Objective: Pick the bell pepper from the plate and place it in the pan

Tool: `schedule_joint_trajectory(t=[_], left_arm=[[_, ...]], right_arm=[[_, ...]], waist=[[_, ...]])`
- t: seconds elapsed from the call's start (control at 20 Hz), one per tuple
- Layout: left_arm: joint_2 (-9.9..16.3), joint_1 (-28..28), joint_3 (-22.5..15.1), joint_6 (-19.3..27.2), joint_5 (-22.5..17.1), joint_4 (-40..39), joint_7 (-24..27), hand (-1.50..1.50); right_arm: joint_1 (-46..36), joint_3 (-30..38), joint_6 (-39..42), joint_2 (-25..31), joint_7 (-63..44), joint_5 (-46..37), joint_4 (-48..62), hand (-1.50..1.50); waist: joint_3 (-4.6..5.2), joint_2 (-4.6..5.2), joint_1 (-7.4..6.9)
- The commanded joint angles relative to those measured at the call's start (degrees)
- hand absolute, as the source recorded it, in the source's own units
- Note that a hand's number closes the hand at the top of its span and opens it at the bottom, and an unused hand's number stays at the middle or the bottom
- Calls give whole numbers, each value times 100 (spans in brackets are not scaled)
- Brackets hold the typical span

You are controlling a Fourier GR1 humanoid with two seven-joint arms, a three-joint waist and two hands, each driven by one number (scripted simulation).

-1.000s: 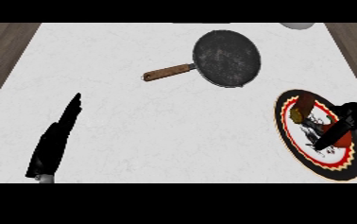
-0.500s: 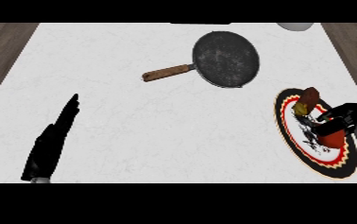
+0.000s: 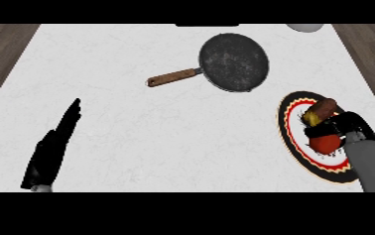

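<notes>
Showing no brand, label or readable writing anywhere, the white marbled counter (image 3: 168,130) carries only patterned and plain wares. The plate (image 3: 293,145) at the right, black with red, white and yellow rings, holds the bell pepper (image 3: 324,141), a red piece with a brownish-red and yellow part jutting up toward the plate's far side. The pan (image 3: 234,62), dark and round, lies well apart from the plate toward the far middle of the counter; nothing lies in it, and its brown wooden handle (image 3: 173,77) points down-left. A pale round dish (image 3: 304,27) is cut off by the far right edge, too little of it showing to tell what it contains. The right hand (image 3: 343,126) comes in from the lower right on its grey forearm and sits over the plate, its black fingers curled round the pepper, which is partly hidden by them; whether the pepper touches the plate or is raised off it cannot be told. The left hand (image 3: 53,149) rests at the lower left, fingers straight and pressed together, pointing away toward the far edge, holding nothing.
</notes>
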State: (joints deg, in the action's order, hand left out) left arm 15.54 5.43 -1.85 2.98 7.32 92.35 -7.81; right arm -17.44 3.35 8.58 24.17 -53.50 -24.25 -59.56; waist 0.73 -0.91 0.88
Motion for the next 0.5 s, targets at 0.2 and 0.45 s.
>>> schedule_joint_trajectory(t=[0.2, 0.45], left_arm=[[-83, 62, 28, 73, -2, -72, -8, 0], [-24, 76, 23, 6, 3, -58, -12, 0]], right_arm=[[164, -861, -2117, -777, -2137, -2135, -1208, 150], [-263, -1441, -2039, -307, -2325, -3990, -2101, 150]], waist=[[-11, -48, 121], [-15, -68, 84]])
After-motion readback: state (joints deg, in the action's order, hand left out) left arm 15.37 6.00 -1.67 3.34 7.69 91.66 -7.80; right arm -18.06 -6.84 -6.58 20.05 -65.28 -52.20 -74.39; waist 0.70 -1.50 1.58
